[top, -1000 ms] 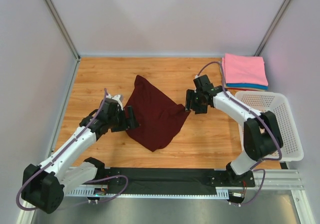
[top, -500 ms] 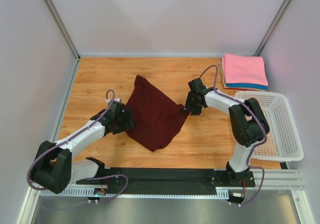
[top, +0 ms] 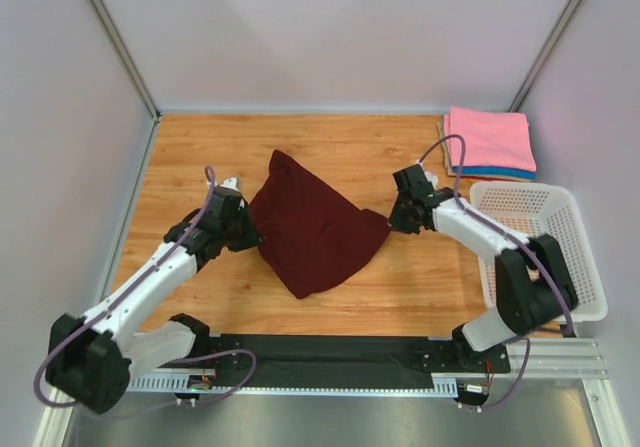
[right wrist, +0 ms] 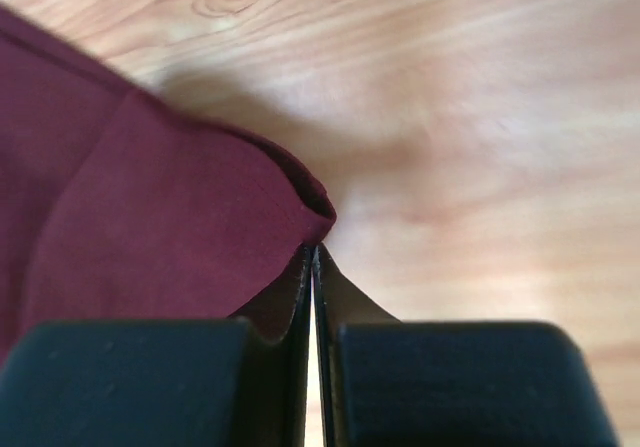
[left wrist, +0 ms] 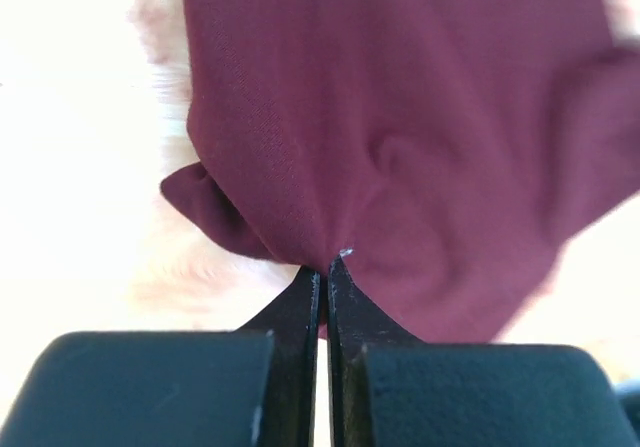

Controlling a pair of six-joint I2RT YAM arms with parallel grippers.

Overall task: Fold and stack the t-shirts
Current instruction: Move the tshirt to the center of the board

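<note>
A dark maroon t-shirt [top: 315,229] lies rumpled in the middle of the wooden table. My left gripper [top: 252,235] is shut on the shirt's left edge; in the left wrist view the jaws pinch the maroon cloth [left wrist: 400,147] at their tips [left wrist: 326,267]. My right gripper [top: 393,222] is shut on the shirt's right corner, the cloth [right wrist: 150,227] bunching at the tips [right wrist: 314,252]. A stack of folded t-shirts, pink on top [top: 488,138] over blue [top: 500,172], sits at the back right.
A white perforated basket [top: 560,252] stands at the right edge beside the right arm. White walls with metal posts enclose the table. A black rail [top: 320,352] runs along the near edge between the arm bases.
Both grippers have closed on the maroon shirt's edges. The right gripper has moved right, pulling its corner outward; the left has shifted slightly up and left. The shirt looks wider now.
</note>
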